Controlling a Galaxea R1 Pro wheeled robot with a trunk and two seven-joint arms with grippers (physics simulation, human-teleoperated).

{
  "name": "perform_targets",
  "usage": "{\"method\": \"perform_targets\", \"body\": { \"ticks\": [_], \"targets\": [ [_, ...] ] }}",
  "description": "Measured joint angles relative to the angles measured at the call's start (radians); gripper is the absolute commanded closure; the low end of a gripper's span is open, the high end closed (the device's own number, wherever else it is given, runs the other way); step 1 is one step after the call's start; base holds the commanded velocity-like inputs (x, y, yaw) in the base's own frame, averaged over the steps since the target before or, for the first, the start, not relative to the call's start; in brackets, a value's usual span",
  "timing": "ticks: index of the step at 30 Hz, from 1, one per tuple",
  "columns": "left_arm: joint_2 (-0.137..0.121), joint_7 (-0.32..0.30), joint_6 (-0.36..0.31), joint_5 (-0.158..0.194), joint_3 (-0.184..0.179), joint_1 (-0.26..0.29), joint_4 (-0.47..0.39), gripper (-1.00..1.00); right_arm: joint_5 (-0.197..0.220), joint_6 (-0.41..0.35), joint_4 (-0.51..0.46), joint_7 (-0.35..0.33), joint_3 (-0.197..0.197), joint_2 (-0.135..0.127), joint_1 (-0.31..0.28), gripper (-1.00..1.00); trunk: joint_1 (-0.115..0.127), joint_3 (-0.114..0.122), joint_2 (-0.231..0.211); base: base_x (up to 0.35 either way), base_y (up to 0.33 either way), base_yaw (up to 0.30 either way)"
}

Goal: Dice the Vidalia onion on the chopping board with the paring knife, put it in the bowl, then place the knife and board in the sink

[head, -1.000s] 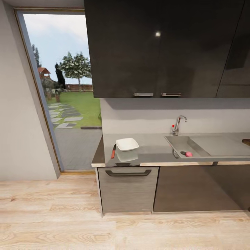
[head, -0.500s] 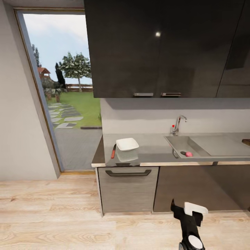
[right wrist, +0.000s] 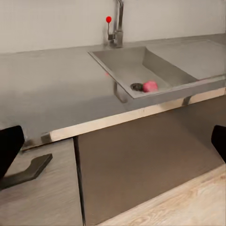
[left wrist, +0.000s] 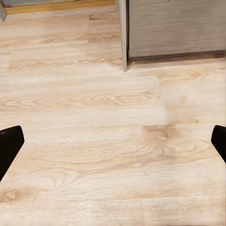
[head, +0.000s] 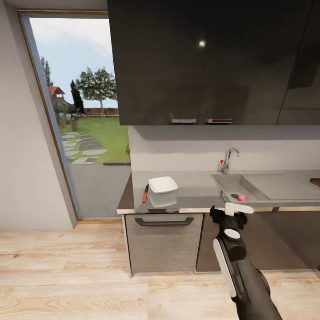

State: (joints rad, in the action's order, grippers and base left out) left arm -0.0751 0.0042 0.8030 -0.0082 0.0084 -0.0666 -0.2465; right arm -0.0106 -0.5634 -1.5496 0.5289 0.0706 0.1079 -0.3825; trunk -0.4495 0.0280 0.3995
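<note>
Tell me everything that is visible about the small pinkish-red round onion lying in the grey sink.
The small pinkish-red round onion looks whole and smooth, like a little ball. It rests on the floor of the grey recessed sink basin, at the front end, right beside the dark round drain; whether they touch cannot be told. In the right wrist view it lies at. No gripper touches it.

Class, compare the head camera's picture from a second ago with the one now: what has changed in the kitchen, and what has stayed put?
The right arm has risen into view, lifting the right gripper up to the countertop edge, below the sink. It has grasped nothing. The Vidalia onion, bowl and paring knife lie as before.
</note>
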Motion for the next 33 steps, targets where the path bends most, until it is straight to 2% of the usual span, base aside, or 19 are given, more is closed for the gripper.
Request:
{"method": "perform_targets", "body": {
  "ticks": [4,7,8,11,18,21,23,27,30,33],
  "targets": [
    [0.001,0.0,0.0,0.0,0.0,0.0,0.0,-1.0,-0.005,-0.083,0.012,0.012,0.033,0.035,-0.116,-1.0,0.0,0.0,0.0,0.208,-0.082,0.0],
    [0.001,0.0,-0.001,0.0,0.0,0.0,0.0,-1.0,-0.005,-0.117,0.048,0.014,0.061,0.044,-0.171,-1.0,0.0,0.0,0.0,0.286,-0.068,0.0],
    [0.001,0.0,0.0,0.0,0.0,0.0,-0.002,-1.0,-0.004,-0.138,0.172,0.01,0.082,0.049,-0.252,-1.0,0.0,0.0,0.0,0.318,0.006,0.0],
    [0.0,0.001,0.0,0.0,0.001,0.0,-0.003,-1.0,-0.006,-0.142,0.263,0.007,0.086,0.048,-0.294,-1.0,0.0,0.0,0.0,0.309,0.081,0.0],
    [-0.004,0.003,-0.001,0.003,0.003,0.0,-0.003,-1.0,-0.003,-0.143,0.335,-0.002,0.087,0.044,-0.35,-1.0,0.0,0.0,0.0,0.174,0.26,0.0],
    [-0.013,0.003,-0.001,0.01,0.004,0.0,-0.002,-1.0,-0.003,-0.144,0.339,-0.063,0.087,0.04,-0.355,-1.0,0.0,0.0,0.0,0.088,0.31,0.0],
    [-0.027,0.003,-0.001,0.045,0.007,0.0,-0.003,-1.0,-0.005,-0.146,0.346,-0.131,0.085,0.021,-0.356,-1.0,0.0,0.0,0.0,0.068,0.312,0.0],
    [-0.037,0.002,-0.001,0.097,0.007,0.0,-0.003,-1.0,-0.005,-0.148,0.35,-0.203,0.083,-0.005,-0.356,-1.0,0.0,0.0,0.0,0.162,0.285,0.0],
    [-0.045,0.002,-0.001,0.112,0.007,0.0,-0.003,-1.0,-0.003,-0.15,0.352,-0.271,0.079,-0.036,-0.356,-1.0,0.0,0.0,0.0,0.27,0.18,0.0],
    [-0.048,0.001,-0.001,0.115,0.005,0.001,-0.004,-1.0,-0.004,-0.151,0.352,-0.32,0.078,-0.049,-0.356,-1.0,0.0,0.0,0.0,0.307,0.075,0.0]
  ]
}}
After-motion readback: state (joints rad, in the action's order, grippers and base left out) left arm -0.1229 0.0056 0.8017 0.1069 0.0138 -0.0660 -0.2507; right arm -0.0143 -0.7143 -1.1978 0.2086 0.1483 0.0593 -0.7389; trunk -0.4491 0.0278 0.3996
